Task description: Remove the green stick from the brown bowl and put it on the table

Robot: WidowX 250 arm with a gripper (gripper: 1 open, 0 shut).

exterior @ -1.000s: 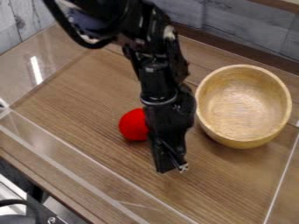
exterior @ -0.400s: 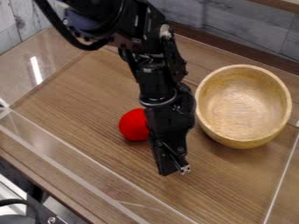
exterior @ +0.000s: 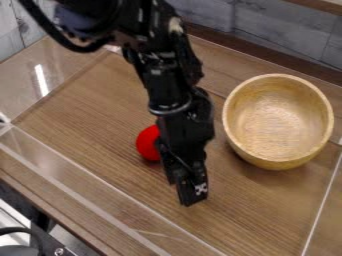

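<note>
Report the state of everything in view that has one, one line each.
Brown bowl: upright, nothing in it.
Red ball: on the table, partly hidden behind the arm.
Hand: low over the table, pointing down.
Table: flat, with bowl and ball on it.

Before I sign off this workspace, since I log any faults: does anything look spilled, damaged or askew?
Nothing stands out. The bowl sits upright with no visible crack, the red ball rests on the table beside the arm, and no spill shows on the visible tabletop.
</note>
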